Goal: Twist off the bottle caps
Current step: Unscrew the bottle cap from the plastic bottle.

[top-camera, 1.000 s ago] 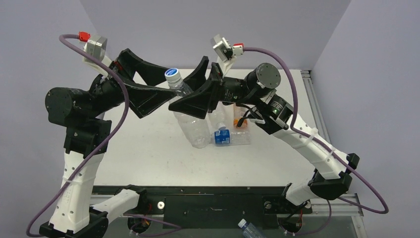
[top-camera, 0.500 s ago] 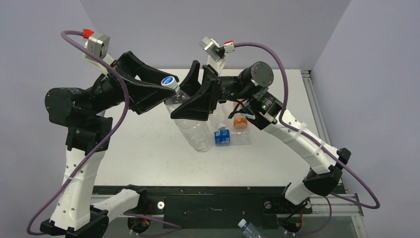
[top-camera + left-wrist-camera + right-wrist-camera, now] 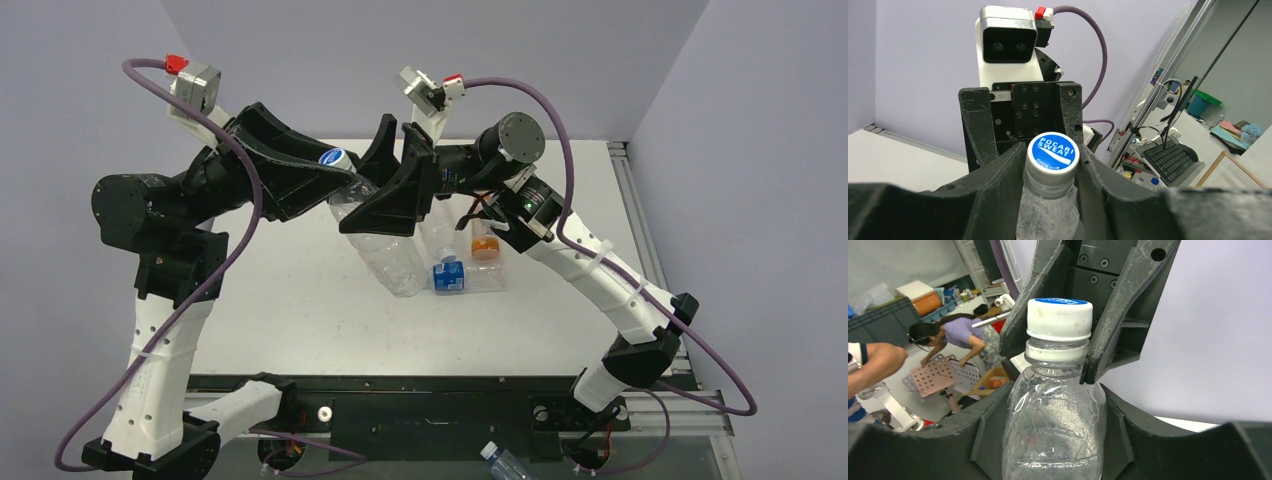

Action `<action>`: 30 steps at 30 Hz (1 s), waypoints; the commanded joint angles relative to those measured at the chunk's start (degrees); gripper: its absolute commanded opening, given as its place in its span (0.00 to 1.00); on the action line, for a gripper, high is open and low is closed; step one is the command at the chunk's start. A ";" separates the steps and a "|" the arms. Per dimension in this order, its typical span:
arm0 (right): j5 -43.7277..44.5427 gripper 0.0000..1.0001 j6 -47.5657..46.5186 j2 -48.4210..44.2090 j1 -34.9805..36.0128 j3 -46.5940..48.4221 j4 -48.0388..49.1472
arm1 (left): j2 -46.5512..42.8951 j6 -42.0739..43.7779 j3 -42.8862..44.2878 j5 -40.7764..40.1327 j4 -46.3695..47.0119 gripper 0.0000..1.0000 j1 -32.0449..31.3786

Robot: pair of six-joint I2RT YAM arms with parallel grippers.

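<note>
Left tool (image 3: 1052,167) clamps the bottle neck; right tool (image 3: 381,192) grips the bottle (image 3: 396,266).

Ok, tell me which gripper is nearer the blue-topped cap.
Left. The left gripper is closed on the neck just below the cap. The right gripper grips the bottle lower down, around its body below the neck.

bottle cap (image 3: 1052,152), blue top | reads "POCARI SWEAT" | smaller "OPEN" with arrow beneath
</note>
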 commanded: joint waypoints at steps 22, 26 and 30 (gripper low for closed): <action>6.85 0.00 -8.90 -1.83 -3.42 -0.34 -8.61 | -0.44 0.61 5.08 1.97 0.55 0.09 -1.16; 15.17 0.00 -16.39 -2.30 -3.67 1.81 -19.16 | -0.39 3.50 5.45 0.14 -1.70 0.00 -0.99; 29.25 0.00 -27.42 -4.02 -2.12 2.64 -28.38 | -1.03 8.51 4.74 -3.22 -4.83 0.00 -0.97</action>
